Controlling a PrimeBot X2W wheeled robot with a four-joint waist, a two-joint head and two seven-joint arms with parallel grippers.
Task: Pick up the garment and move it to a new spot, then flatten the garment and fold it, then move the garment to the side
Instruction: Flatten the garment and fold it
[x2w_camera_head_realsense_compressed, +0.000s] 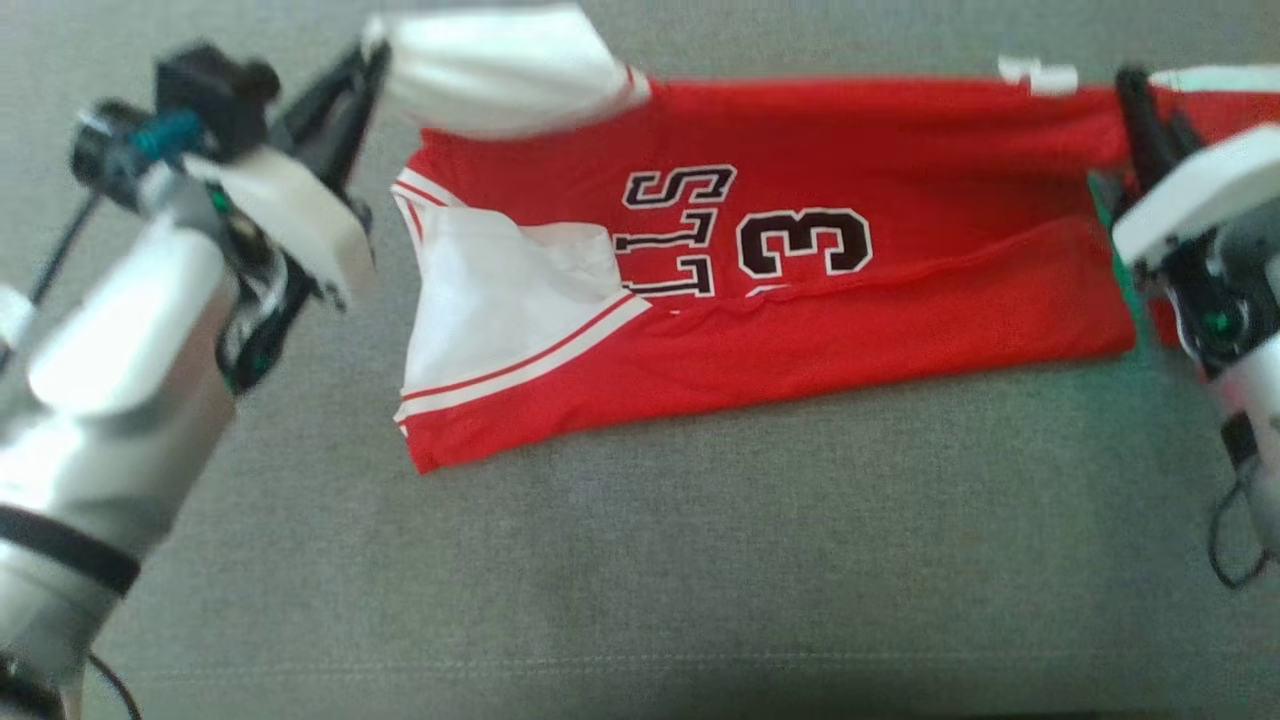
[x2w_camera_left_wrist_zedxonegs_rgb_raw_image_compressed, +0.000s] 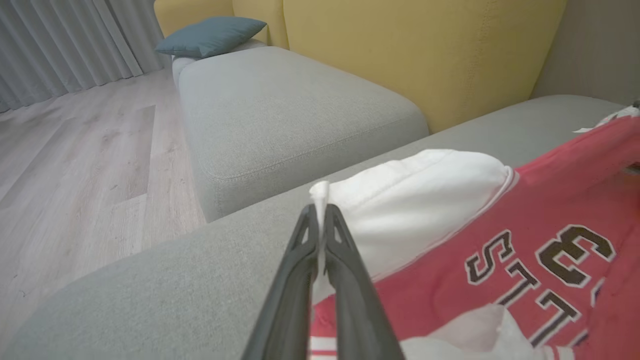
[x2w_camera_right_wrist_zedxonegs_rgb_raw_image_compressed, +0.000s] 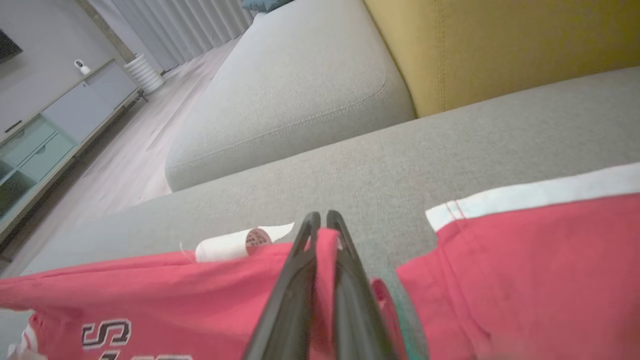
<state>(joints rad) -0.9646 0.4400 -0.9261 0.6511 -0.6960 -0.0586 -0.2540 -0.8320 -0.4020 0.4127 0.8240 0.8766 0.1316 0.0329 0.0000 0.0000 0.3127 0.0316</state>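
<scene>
We have the red garment (x2w_camera_head_realsense_compressed: 800, 300) spread across the grey sofa seat (x2w_camera_head_realsense_compressed: 640, 560). Its near edge is already turned over the lettering, and its far edge is lifted and drawn taut between our two arms. At the garment's ten o'clock our left gripper (x2w_camera_left_wrist_zedxonegs_rgb_raw_image_compressed: 320, 215) is clamped on the white sleeve (x2w_camera_left_wrist_zedxonegs_rgb_raw_image_compressed: 415, 200), a tuft of cloth pinched between the closed fingers. At two o'clock our right gripper (x2w_camera_right_wrist_zedxonegs_rgb_raw_image_compressed: 322, 222) is closed on the red edge, just beside a white label (x2w_camera_right_wrist_zedxonegs_rgb_raw_image_compressed: 235, 245). We judge that this hold at both ends is meant to stretch the cloth straight, so the raised edge can come over toward six o'clock as a clean fold without wrinkles. Beyond the seat at twelve o'clock rises the yellow backrest (x2w_camera_left_wrist_zedxonegs_rgb_raw_image_compressed: 400, 50). A blue pillow (x2w_camera_left_wrist_zedxonegs_rgb_raw_image_compressed: 210, 35) lies on the neighbouring cushion, with wooden floor (x2w_camera_left_wrist_zedxonegs_rgb_raw_image_compressed: 75, 175) past it
</scene>
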